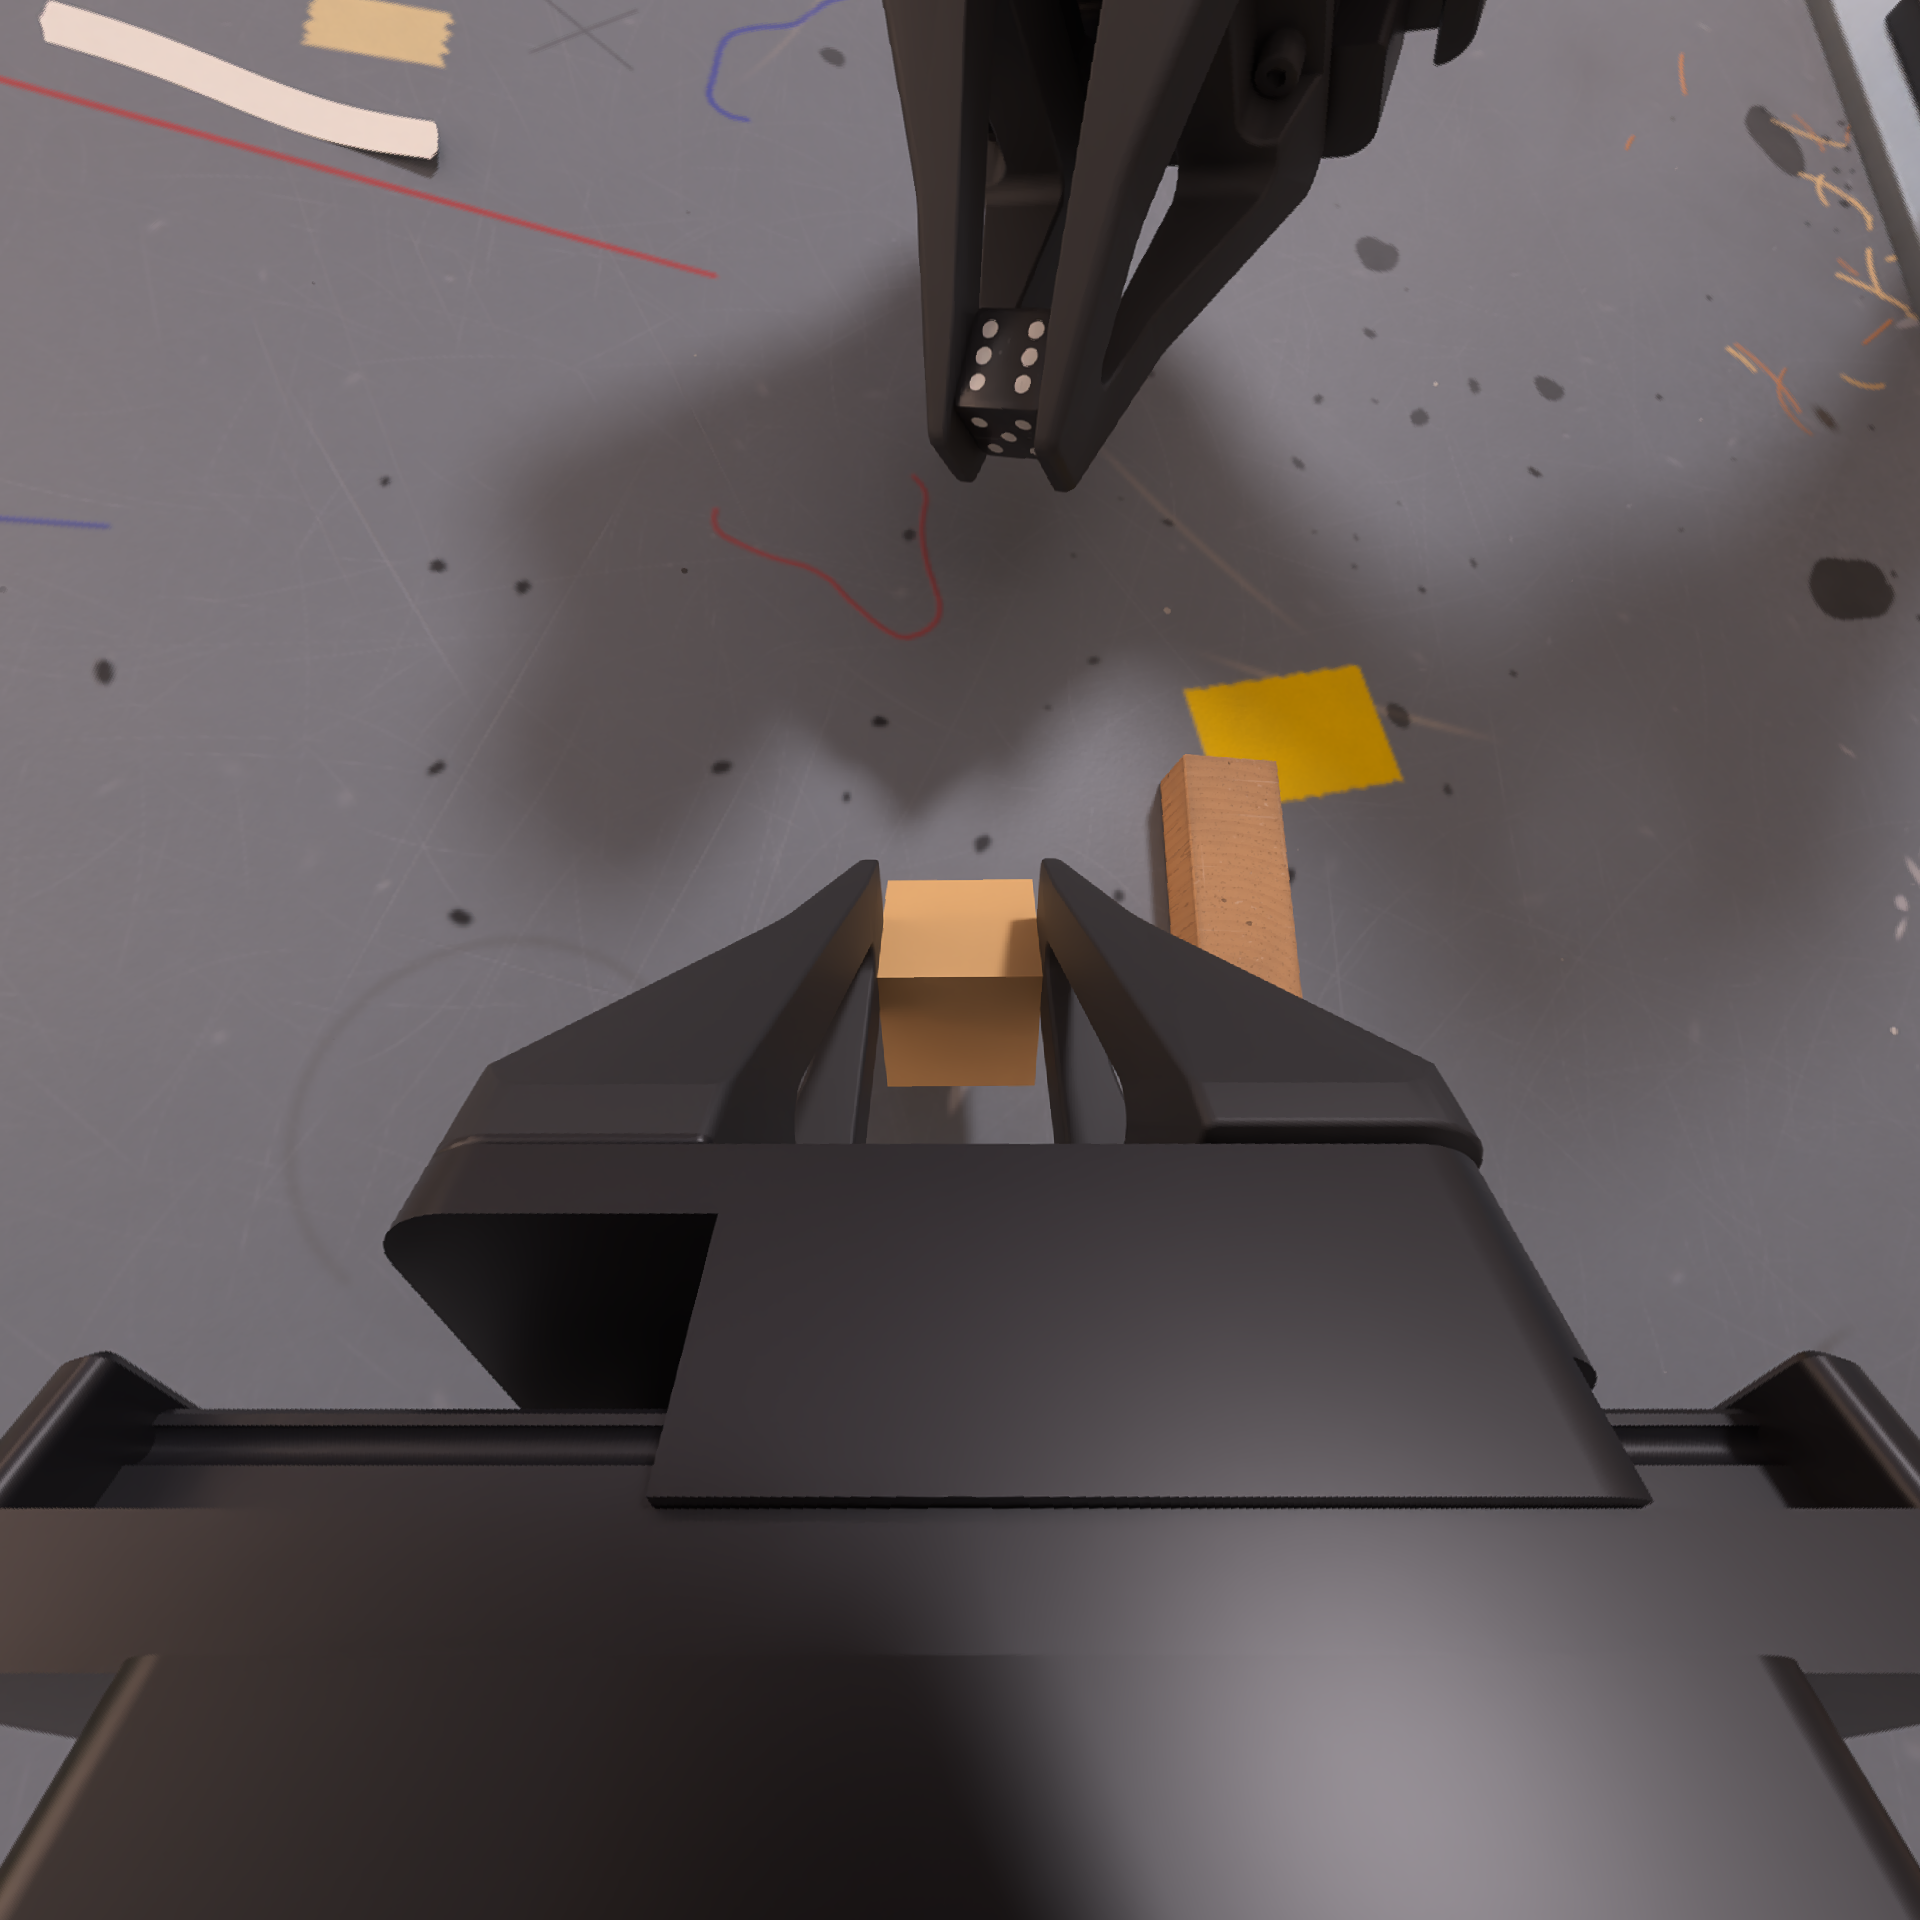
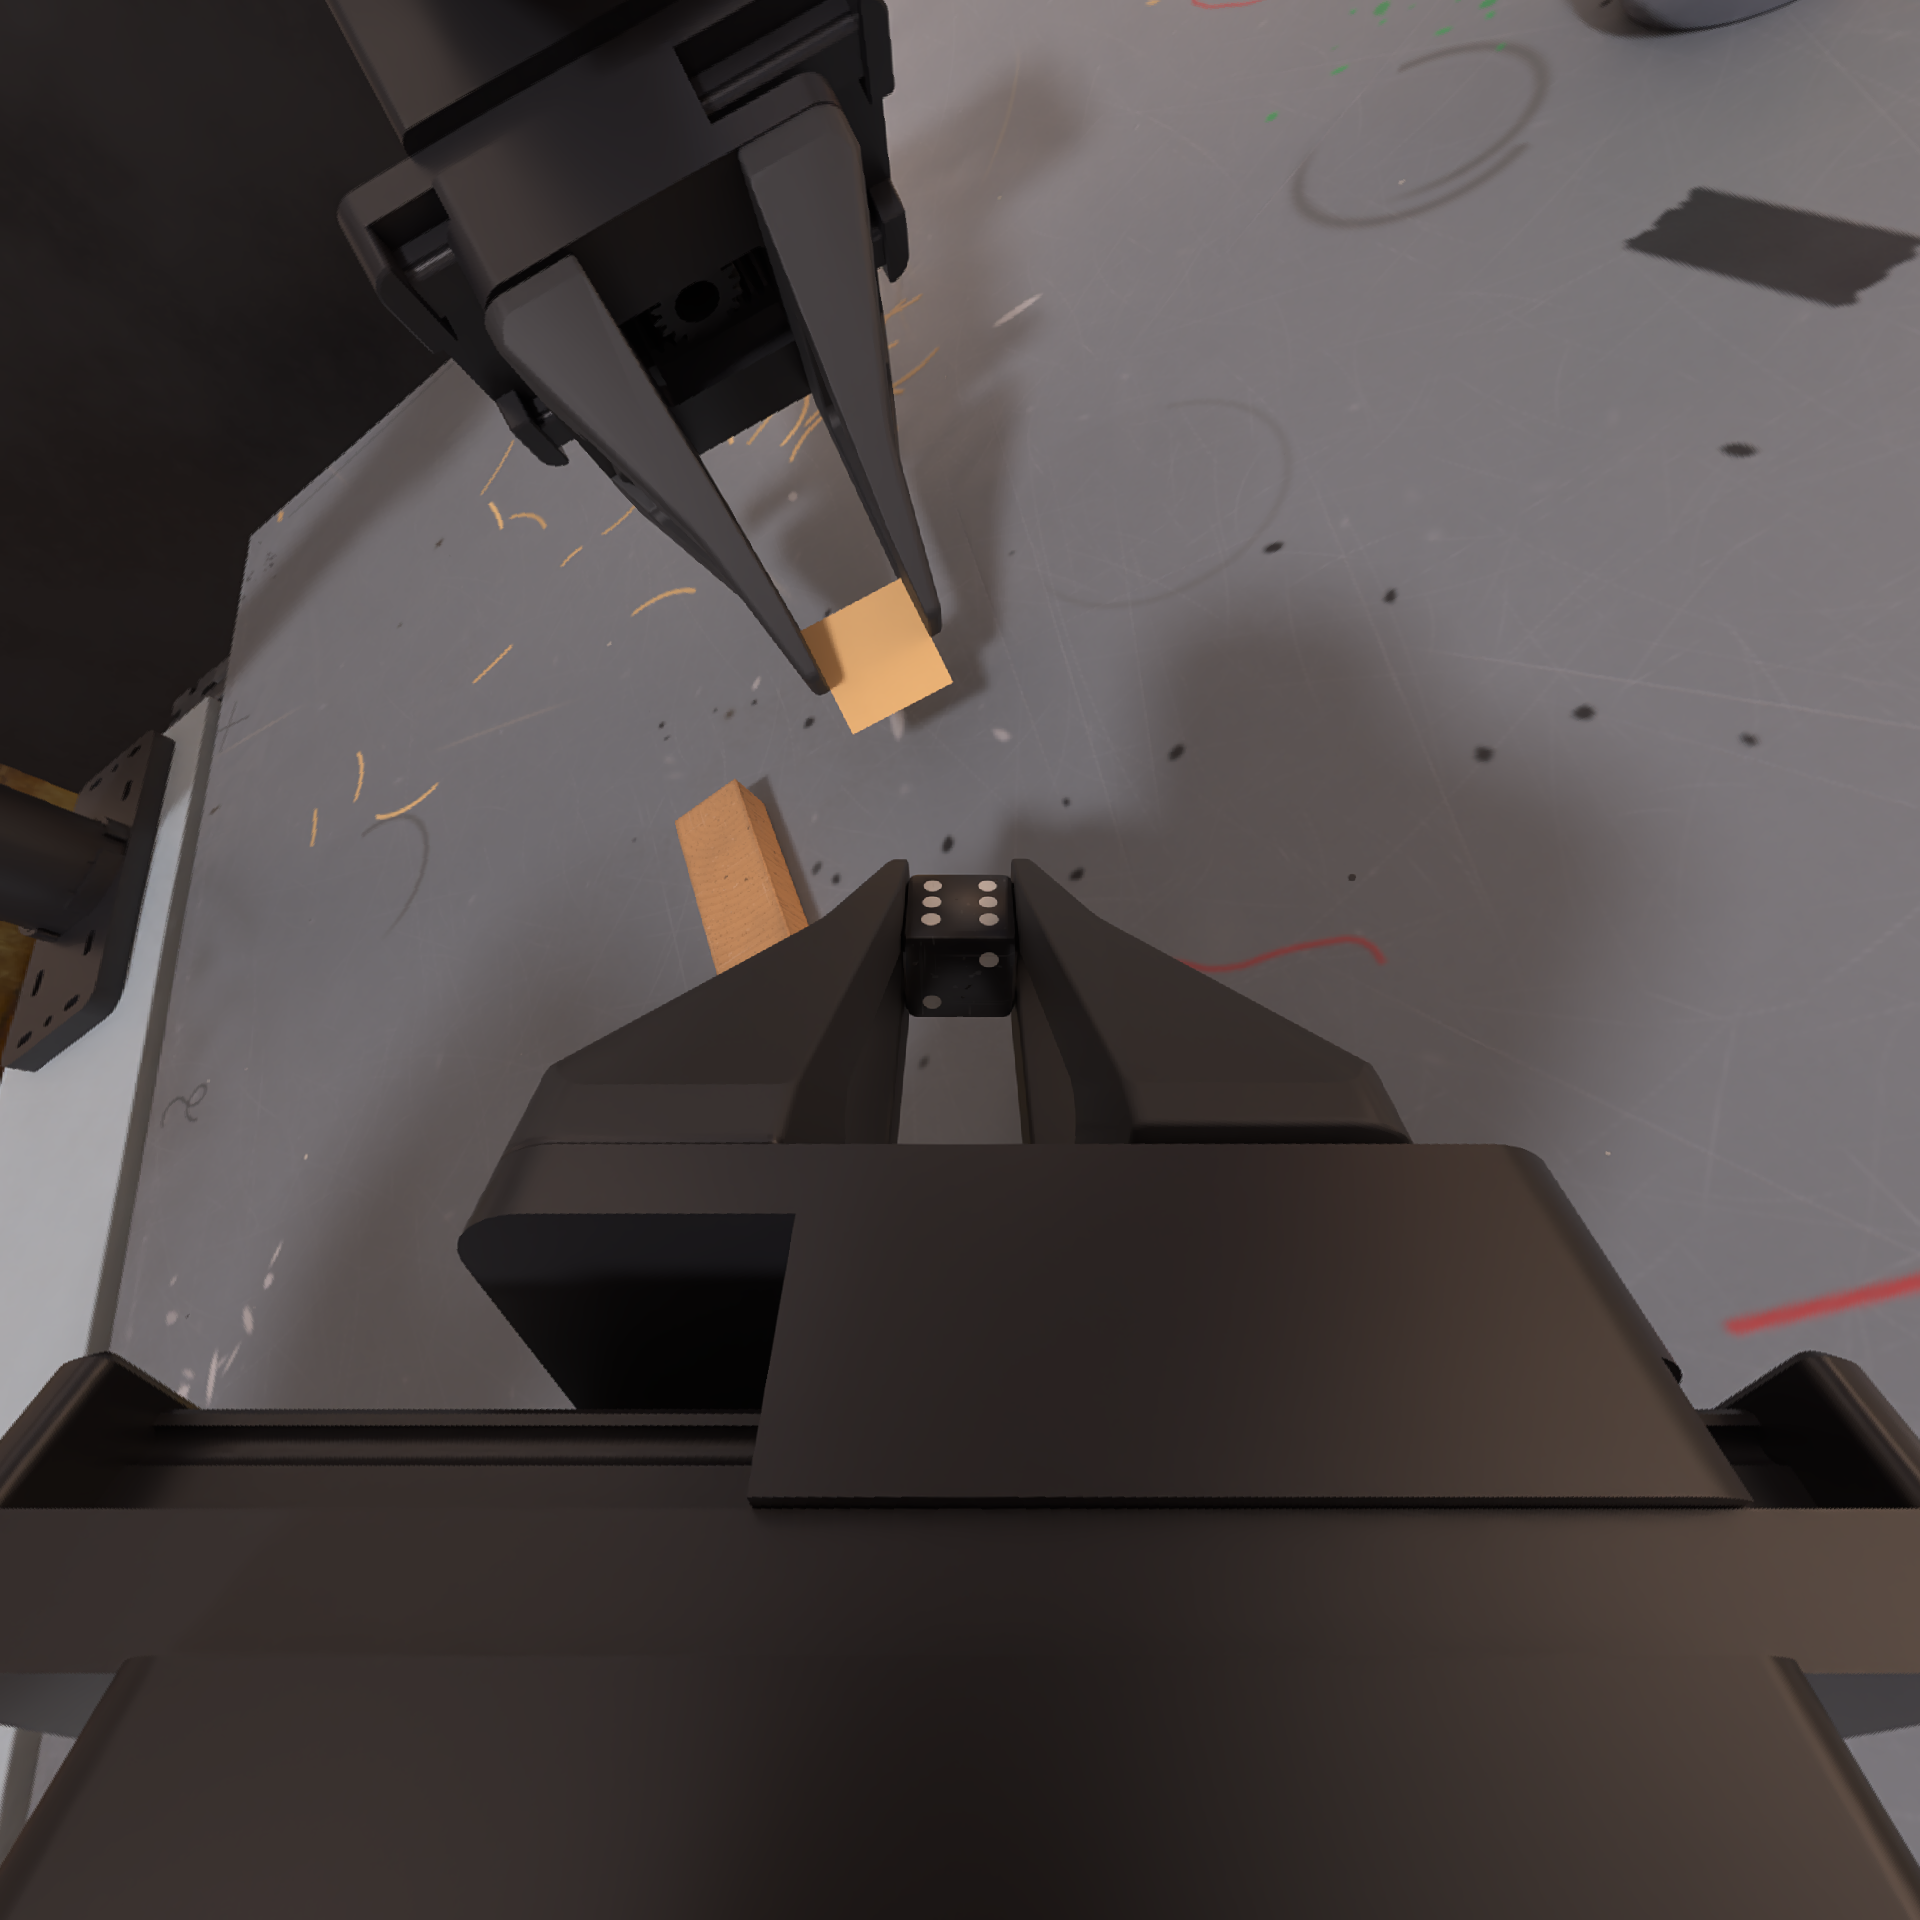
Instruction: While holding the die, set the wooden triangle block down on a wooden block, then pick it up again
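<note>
My left gripper [image 1: 958,883] is shut on a light wooden triangle block [image 1: 958,977] and holds it above the grey table. It also shows in the right wrist view [image 2: 878,649], with the block [image 2: 883,665] between its tips. My right gripper [image 2: 958,883] is shut on a black die with white pips [image 2: 958,940]. In the left wrist view the right gripper [image 1: 1008,468] hangs farther off with the die [image 1: 1003,379] in it. A long wooden block [image 1: 1231,873] lies flat on the table just right of my left gripper; it also shows in the right wrist view [image 2: 740,873].
A yellow tape patch [image 1: 1294,727] lies just beyond the long block. White tape [image 1: 239,83] and tan tape [image 1: 379,31] lie far left. A dark patch [image 2: 1771,260] is at the right view's upper right. The table's edge [image 2: 156,1039] runs along that view's left.
</note>
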Robot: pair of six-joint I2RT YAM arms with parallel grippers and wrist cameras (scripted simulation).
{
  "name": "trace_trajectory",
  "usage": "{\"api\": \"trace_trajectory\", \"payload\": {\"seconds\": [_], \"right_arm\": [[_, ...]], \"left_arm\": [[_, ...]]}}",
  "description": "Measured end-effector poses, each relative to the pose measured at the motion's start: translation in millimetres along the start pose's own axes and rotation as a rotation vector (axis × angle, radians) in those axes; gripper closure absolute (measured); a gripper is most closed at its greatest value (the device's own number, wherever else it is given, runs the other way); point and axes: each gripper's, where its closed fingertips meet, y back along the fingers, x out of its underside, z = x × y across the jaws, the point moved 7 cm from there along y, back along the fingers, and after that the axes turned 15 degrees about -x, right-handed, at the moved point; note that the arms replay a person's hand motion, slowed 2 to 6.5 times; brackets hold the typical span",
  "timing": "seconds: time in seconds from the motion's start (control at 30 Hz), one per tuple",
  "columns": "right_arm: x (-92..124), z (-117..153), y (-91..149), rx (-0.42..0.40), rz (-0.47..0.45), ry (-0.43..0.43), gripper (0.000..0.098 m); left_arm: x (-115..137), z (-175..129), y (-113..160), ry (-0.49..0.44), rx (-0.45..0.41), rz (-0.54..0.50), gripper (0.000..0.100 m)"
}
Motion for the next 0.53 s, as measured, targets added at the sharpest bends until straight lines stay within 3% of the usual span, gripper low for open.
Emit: {"api": "trace_trajectory", "payload": {"seconds": [0.53], "right_arm": [[0.0, 0.1, 0.0, 0.000, 0.002, -0.002, 0.0819]], "left_arm": [[1.0, -3.0, -2.7, -0.030, -0.008, 0.021, 0.075]]}}
